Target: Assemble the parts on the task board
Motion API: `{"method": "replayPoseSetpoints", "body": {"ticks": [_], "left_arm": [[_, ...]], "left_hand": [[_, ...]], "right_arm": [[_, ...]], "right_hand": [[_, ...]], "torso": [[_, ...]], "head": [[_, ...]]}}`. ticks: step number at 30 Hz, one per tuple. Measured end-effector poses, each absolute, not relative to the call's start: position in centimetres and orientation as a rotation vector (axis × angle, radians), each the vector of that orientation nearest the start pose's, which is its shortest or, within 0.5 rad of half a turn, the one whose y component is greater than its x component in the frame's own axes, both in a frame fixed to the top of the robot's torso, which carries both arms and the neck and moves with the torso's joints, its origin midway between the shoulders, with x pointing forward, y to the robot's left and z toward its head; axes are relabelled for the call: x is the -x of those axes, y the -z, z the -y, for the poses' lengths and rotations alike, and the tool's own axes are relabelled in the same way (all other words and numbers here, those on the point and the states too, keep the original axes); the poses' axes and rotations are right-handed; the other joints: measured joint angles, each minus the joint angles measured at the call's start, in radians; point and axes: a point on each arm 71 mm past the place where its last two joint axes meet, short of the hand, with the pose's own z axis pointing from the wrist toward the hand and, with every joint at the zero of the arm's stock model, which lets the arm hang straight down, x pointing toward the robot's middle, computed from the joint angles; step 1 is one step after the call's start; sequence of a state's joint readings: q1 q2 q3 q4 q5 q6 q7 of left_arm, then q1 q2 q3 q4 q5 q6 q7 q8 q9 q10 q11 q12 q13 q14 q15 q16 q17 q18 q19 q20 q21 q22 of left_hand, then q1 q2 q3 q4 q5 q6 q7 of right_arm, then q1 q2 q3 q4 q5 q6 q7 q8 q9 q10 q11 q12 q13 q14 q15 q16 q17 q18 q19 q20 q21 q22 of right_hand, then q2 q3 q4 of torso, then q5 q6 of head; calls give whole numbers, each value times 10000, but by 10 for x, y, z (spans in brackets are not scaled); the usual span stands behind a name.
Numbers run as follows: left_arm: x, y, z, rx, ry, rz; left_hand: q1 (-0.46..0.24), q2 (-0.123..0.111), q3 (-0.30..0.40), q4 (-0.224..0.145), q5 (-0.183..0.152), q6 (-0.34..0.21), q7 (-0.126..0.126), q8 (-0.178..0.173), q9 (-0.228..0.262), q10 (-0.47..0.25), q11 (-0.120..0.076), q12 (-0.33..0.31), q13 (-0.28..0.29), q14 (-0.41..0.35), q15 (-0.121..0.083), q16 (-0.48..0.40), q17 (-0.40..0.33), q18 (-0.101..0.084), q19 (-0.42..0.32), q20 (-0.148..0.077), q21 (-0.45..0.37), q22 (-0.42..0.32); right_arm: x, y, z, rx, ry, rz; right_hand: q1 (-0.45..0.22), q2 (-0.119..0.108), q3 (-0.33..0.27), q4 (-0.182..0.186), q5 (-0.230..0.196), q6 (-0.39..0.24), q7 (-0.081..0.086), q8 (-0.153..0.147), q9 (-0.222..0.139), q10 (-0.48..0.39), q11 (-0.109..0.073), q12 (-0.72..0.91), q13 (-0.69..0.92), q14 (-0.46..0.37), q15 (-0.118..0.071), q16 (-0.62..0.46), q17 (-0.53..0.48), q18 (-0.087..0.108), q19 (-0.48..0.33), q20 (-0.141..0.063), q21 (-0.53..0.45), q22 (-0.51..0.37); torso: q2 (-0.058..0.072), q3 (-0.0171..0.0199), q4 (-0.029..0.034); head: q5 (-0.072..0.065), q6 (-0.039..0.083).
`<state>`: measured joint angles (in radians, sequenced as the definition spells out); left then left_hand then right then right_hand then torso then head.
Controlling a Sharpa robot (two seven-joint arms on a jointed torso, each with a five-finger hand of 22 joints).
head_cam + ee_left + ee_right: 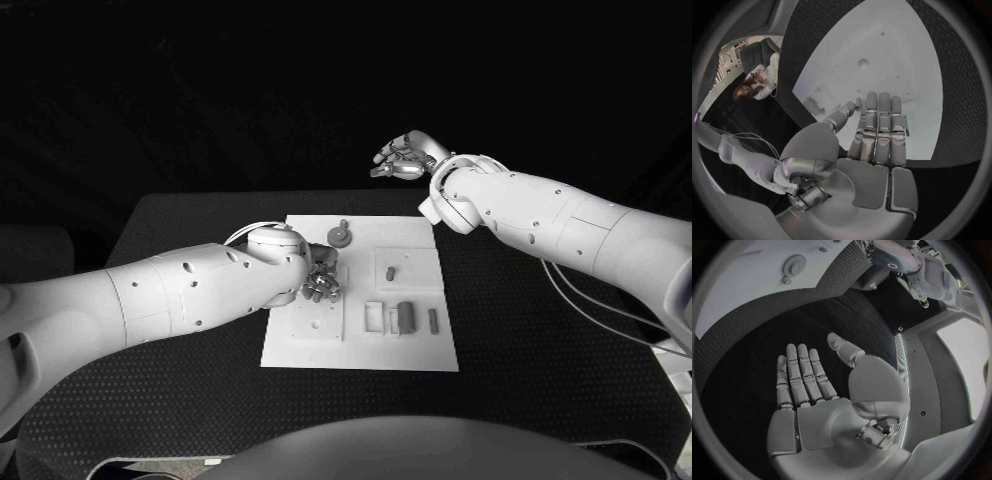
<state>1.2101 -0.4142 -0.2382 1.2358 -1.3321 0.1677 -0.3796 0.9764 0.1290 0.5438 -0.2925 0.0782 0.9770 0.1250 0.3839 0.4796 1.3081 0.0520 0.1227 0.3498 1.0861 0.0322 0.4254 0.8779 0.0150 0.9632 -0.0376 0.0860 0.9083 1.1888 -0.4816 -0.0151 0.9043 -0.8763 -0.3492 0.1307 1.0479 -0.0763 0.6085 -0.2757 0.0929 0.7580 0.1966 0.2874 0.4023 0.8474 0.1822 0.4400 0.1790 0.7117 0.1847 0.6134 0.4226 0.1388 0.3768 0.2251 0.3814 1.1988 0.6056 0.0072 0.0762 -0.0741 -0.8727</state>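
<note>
- The task board (361, 345) lies flat mid-table; its near end carries a row of small bar-shaped parts (405, 318).
- These parts look light, rigid and smooth, likely to slip; each wants a fingertip pinch across its narrow sides.
- The left hand (320, 284) hovers over the board's left half, fingers straight, side by side, a small part pinched between thumb and index finger; whether the tips touch the plate I cannot tell.
- A round part (339, 236) sits at the far edge.
- The right hand (402, 158) is raised beyond the table, flat, spread, empty.

Left hand (320, 286) over task board (361, 345); right hand (404, 157) raised beyond table (173, 230)
</note>
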Motion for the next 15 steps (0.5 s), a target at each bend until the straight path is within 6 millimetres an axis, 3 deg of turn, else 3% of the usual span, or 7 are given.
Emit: {"method": "replayPoseSetpoints", "body": {"ticks": [15], "left_arm": [[-478, 294, -75, -4046, 3771, -23239]], "left_hand": [[-2, -2, 20, 22, 39, 0, 0, -32, 8, 0, 1, 0, -2, 0, 0, -3, 8, 0, 0, 0, 0, 22]], "right_arm": [[-583, 213, 199, -4176, -8329, -16086]], "right_hand": [[0, 0, -27, -28, 0, 1, 0, 0, -9, 0, 0, 0, -51, 0, -2, -37, -9, 0, 0, 0, -38, 16]], "torso": [[0, 3, 0]], "head": [[-7, 0]]}}
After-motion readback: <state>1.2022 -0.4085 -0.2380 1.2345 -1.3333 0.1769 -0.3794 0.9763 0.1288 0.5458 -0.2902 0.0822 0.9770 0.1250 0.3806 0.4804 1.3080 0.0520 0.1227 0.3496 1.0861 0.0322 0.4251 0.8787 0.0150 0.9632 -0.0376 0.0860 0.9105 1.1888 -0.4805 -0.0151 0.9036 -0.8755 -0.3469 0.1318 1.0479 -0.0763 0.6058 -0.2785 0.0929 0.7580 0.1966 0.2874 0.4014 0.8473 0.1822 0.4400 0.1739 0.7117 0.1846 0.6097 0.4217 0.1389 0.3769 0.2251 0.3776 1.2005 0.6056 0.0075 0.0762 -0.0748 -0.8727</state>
